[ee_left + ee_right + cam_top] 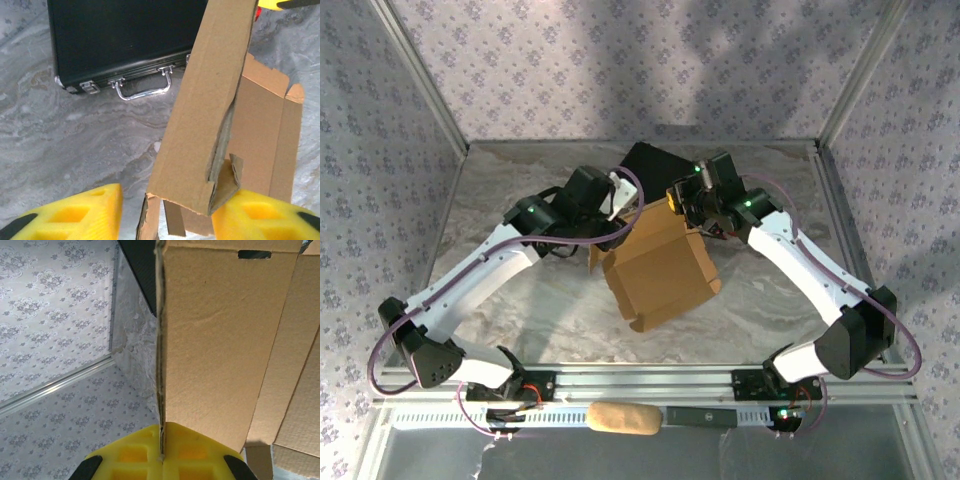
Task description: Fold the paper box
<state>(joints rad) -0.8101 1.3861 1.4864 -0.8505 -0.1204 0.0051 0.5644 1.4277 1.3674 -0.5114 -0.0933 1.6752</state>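
Grip | right gripper [161, 456] pinching paper box [215, 340] edge | left gripper [167, 212] spread around flap

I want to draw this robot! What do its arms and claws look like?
The left arm and right arm have white curved shells, black joints, tiny green lights and a thin purple cable running alongside. The left claw and right claw are bright yellow, blocky, with square pockets and black patches.

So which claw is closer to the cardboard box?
Right, narrowly. The right gripper is shut on an edge of the paper box. The left gripper stands open at the box's left side, a flap between its fingers, apparently resting against one, unclamped.
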